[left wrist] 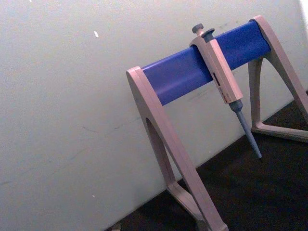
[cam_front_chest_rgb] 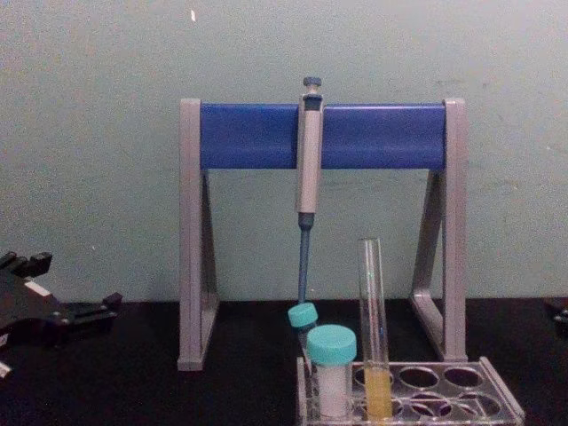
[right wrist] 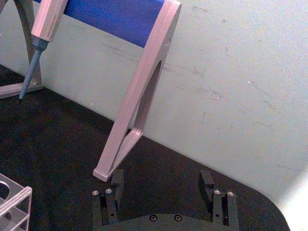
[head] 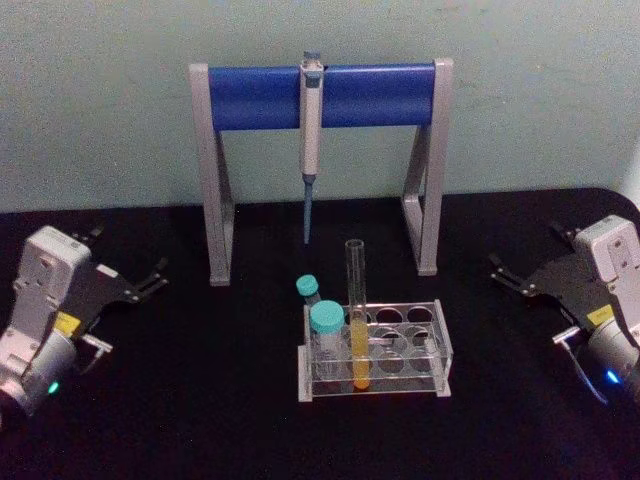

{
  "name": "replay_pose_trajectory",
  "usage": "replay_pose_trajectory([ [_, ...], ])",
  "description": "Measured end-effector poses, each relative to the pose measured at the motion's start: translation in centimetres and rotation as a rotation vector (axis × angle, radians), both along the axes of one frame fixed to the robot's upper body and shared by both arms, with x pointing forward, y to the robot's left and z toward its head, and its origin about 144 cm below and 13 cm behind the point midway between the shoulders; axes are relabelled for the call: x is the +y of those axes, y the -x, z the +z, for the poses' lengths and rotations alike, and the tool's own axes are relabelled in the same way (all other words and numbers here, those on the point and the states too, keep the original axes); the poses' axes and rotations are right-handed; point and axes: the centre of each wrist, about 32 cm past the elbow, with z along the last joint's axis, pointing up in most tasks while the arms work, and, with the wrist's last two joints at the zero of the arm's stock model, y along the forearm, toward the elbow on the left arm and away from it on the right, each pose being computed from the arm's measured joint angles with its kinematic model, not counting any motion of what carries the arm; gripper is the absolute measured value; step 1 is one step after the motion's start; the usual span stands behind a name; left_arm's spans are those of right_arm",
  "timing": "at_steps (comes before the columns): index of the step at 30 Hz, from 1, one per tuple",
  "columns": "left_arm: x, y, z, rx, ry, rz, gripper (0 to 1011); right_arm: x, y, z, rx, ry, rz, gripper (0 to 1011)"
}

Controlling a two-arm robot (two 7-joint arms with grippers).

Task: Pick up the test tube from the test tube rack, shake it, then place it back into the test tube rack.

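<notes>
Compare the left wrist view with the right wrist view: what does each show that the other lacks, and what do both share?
Left wrist, not right: the plunger top of the pipette and the blue crossbar end to end. Right wrist, not left: the right gripper, fingers open, and a corner of the test tube rack. Both: the legs of the stand, the pipette's tip, the black table, the wall.

Lab bench, pipette (head: 310, 130) on stand (head: 220, 180), test tube rack (head: 420, 355)
</notes>
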Motion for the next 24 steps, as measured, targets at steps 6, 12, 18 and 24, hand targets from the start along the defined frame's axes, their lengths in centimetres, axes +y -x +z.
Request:
replay_pose_trajectory([
  [6,0.00,0.00,0.00,0.000,0.000,0.000,1001,0.00,0.00,0.00,0.000,0.000,0.000,1000],
  [12,0.00,0.00,0.00,0.000,0.000,0.000,1001,0.00,0.00,0.00,0.000,0.000,0.000,1000],
  [18,0.00,0.00,0.00,0.000,0.000,0.000,1001,0.00,0.00,0.00,0.000,0.000,0.000,1000],
  [24,0.00,0.00,0.00,0.000,0.000,0.000,1001,0.00,0.00,0.00,0.000,0.000,0.000,1000],
])
